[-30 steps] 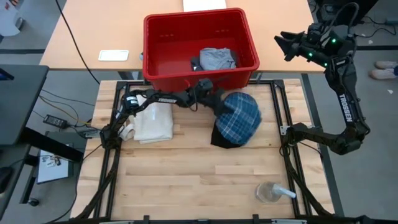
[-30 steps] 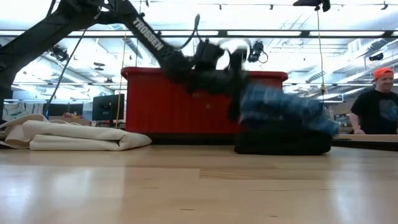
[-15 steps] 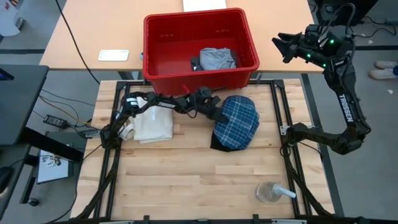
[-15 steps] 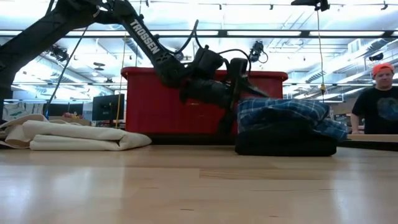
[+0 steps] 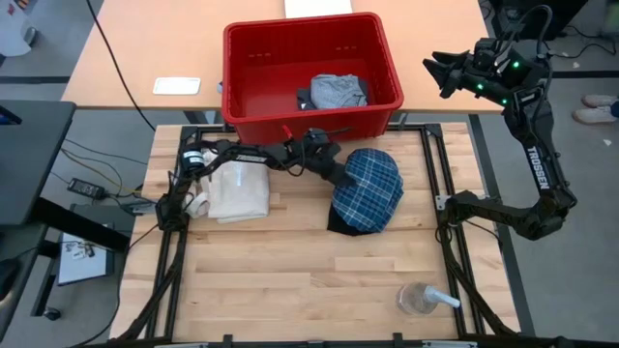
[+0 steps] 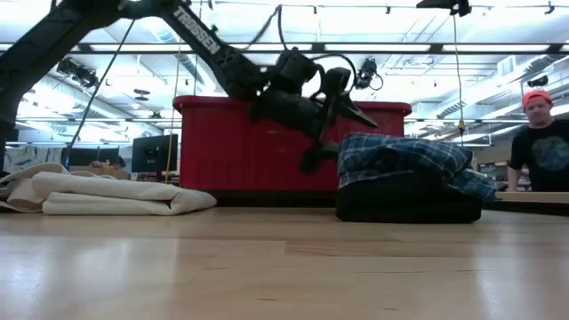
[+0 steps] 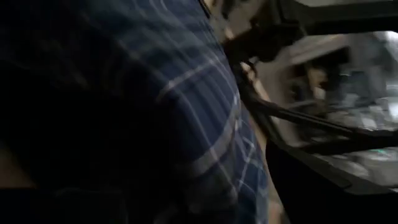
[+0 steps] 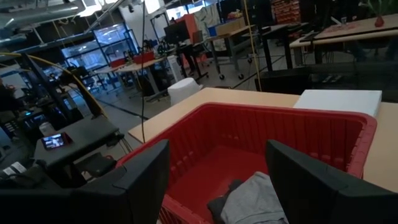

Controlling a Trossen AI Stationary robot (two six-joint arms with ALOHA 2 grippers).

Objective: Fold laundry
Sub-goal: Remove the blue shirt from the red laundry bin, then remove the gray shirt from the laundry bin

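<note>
Left claw (image 5: 334, 166), fingers spread and empty, hovers beside the plaid garment (image 5: 369, 188) on the bench (image 5: 290, 271)

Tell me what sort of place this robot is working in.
Probably a robotics lab or open workshop. The wooden table sits in a black frame with a red bin at its back edge; beyond it are rows of desks with monitors and ceiling strip lights, and a person stands nearby.
</note>
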